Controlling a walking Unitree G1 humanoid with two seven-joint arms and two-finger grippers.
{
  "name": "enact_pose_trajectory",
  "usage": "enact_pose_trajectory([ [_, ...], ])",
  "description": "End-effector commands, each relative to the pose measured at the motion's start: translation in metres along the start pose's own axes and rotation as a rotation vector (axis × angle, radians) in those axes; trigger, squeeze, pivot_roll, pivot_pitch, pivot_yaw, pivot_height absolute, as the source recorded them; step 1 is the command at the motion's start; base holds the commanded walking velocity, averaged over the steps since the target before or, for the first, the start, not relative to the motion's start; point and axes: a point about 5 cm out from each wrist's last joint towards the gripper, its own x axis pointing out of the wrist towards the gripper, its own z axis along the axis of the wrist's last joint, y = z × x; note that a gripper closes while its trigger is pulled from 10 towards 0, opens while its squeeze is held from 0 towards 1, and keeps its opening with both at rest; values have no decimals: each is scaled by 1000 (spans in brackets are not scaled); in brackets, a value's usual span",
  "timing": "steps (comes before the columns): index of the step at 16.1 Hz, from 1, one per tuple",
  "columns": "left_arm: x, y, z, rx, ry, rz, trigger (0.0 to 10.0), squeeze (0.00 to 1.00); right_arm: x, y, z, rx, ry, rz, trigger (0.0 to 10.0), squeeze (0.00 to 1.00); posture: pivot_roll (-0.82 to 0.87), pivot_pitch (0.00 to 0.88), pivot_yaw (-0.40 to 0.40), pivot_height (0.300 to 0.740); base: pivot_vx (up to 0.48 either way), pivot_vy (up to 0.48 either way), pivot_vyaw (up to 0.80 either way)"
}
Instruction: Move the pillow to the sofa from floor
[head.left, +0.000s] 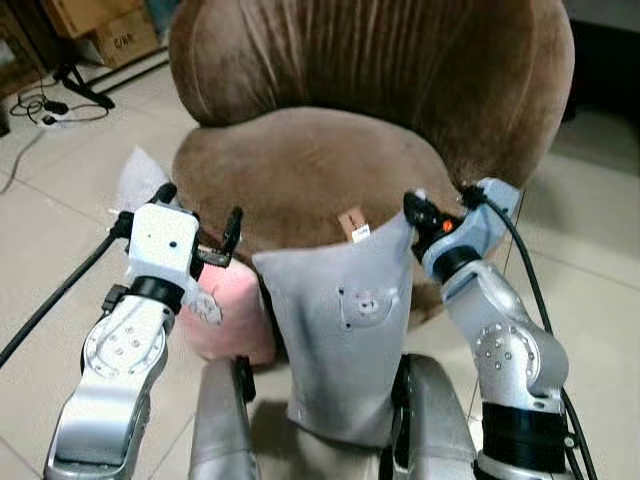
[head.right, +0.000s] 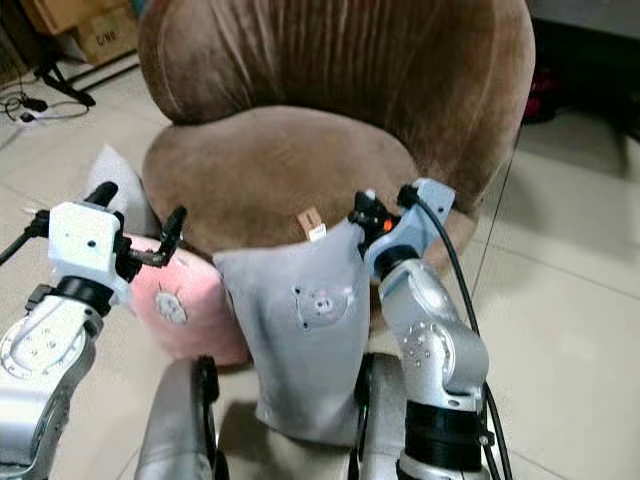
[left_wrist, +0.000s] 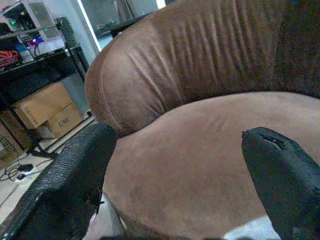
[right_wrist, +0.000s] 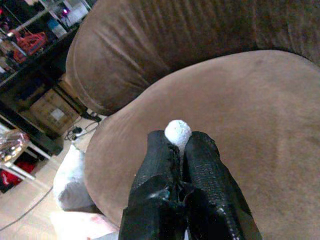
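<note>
Right hand (head.left: 412, 212) pinches grey pillow's (head.left: 345, 330) corner; left hand (head.left: 200, 222) gapes empty.

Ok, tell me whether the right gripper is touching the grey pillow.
Touching. In the right wrist view the right gripper has its fingers shut on a corner of the grey pillow.

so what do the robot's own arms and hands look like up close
Both arms are silver metal with rounded joint housings dotted with small screw holes. The left hand sits on a boxy white wrist block, the right hand on a pale blue-grey one showing a small orange-red light. Each has two long, textured black fingers. A black cable trails from each wrist.
</note>
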Motion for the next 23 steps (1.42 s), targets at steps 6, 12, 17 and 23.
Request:
enact_pose_trajectory([
  [6, 5, -1, -3, 1, 12, 10, 10000, 0, -10, 34, 60, -23, -305, 149, 10000, 0, -50, 0, 28, 641, 0, 0, 0],
  [12, 12, 3, 4, 0, -24, 8, 10000, 0, -12, 50, 120, 42, -498, 203, 10000, 0, -62, 0, 49, 696, 0, 0, 0],
  [17, 15, 1, 10, -5, -48, -2, 10000, 0, -21, 49, 166, 73, -638, 213, 10000, 0, -71, 0, 59, 740, 0, 0, 0],
  [23, 9, -5, -10, -8, 25, -53, 10000, 0, -2, 19, 48, -123, -128, 93, 10000, 0, -70, 0, 58, 740, 0, 0, 0],
])
